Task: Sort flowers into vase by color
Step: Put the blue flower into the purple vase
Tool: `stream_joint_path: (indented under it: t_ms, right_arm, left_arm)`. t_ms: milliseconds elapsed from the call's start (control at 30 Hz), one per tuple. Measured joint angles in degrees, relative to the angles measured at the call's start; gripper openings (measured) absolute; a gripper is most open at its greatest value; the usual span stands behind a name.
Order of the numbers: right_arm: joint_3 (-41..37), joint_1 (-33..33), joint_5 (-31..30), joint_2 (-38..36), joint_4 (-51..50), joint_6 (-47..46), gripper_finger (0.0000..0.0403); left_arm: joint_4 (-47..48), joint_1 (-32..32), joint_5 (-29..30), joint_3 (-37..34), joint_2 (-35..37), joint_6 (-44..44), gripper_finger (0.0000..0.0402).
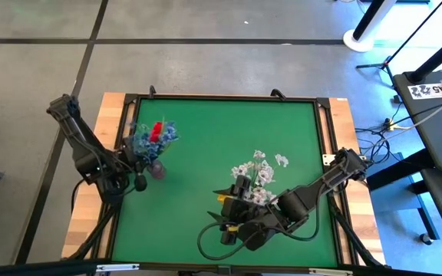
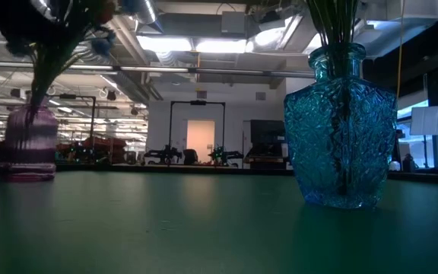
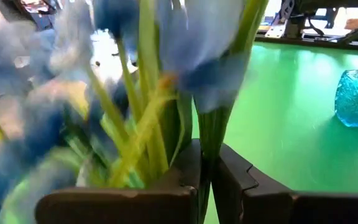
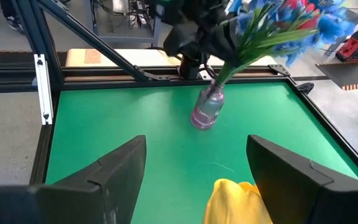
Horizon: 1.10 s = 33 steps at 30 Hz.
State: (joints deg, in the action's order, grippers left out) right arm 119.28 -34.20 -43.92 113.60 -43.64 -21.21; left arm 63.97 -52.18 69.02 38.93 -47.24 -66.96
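1. Your left vase (image 1: 157,169) stands at the table's (image 1: 206,130) left side, sprigs (image 1: 153,134) in it.
2. Your right vase (image 2: 341,129) stands right of centre, sprigs (image 1: 258,170) in it.

The whole green surface (image 1: 229,169) is being viewed straight down from above. It is being skimmed at surface height toward the room behind. The pink vase (image 2: 27,143) and blue vase (image 2: 341,129) are being shared with the wrist views, which are being aimed closely past each tool.
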Motion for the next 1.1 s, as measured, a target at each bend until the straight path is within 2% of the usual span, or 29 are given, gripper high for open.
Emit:
stream_joint_path:
  t_ms: [300, 567, 700, 900, 1100]
  right_arm:
    - [0.0, 0.0, 0.0, 0.0, 0.0, 0.0, 0.0276]
    - [0.0, 0.0, 0.0, 0.0, 0.0, 0.0, 0.0276]
    - [0.0, 0.0, 0.0, 0.0, -0.8, 0.0, 0.0276]
    - [0.0, 0.1, 0.0, 0.0, -1.4, 0.0, 0.0276]
    - [0.0, 0.1, 0.3, 0.0, 0.3, 0.5, 0.0276]
  left_arm:
    - [-11.1, 0.1, 4.1, -7.4, 0.0, 2.0, 0.0016]
    - [-25.3, 0.1, 3.4, -11.5, 0.0, 13.5, 0.0018]
    - [-25.7, 1.8, -1.8, -11.3, 0.0, 16.2, 0.0040]
    - [-25.0, 6.0, -11.9, -7.1, 0.1, 21.1, 0.0105]
    - [-15.9, 11.1, -26.1, 0.0, 0.2, 22.1, 0.0160]
